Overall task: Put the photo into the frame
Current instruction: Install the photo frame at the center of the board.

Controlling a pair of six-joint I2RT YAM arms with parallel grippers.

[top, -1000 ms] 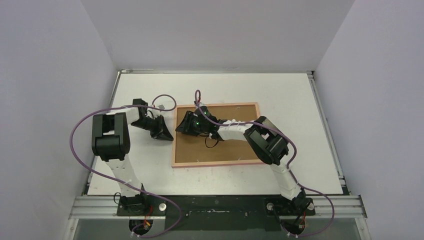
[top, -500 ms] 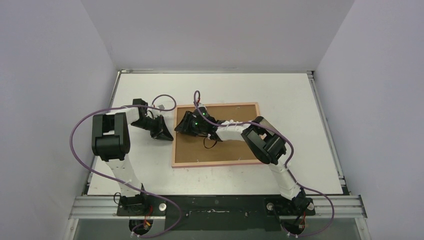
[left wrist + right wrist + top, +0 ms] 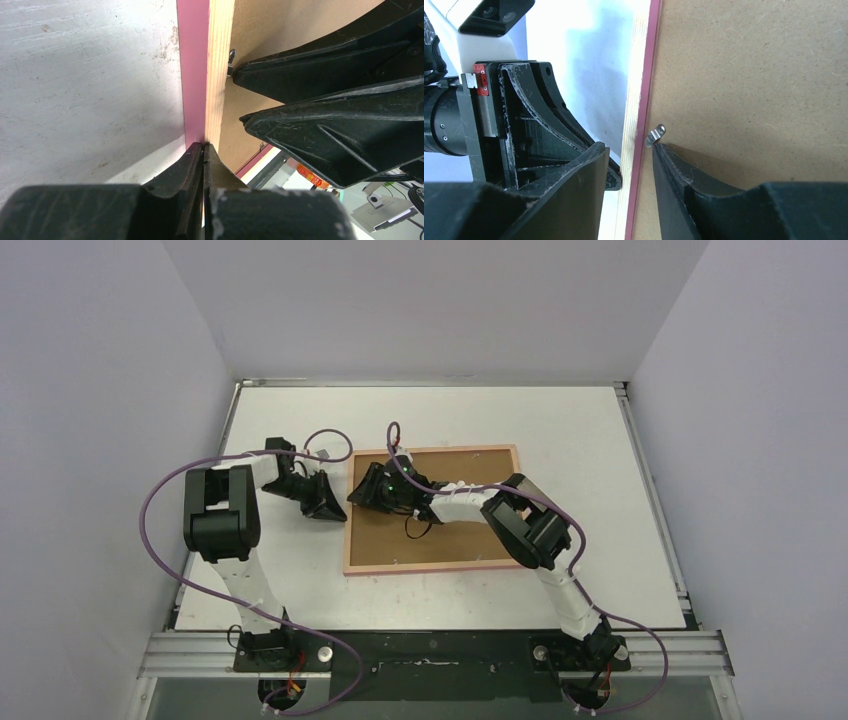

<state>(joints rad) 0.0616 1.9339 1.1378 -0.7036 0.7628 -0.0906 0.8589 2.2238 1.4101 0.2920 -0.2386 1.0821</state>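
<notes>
The frame lies back-up on the table, its pale wood rail enclosing a brown backing board. The photo is hidden. My left gripper is shut, and its tip rests against the outer side of the frame's left rail. My right gripper is open and is just inside that same rail. One of its fingers is inside the rail. The other is on the backing board, right at a small metal clip. The midpoint of the right gripper sits over the backing board.
White table with walls on three sides. A metal rail runs along the near edge by the arm bases. Both arms' purple cables loop above the table on the left and over the frame.
The right arm's elbow has shifted slightly left, and its gripper has edged towards the frame's left rail. The left arm and the frame have not moved.
</notes>
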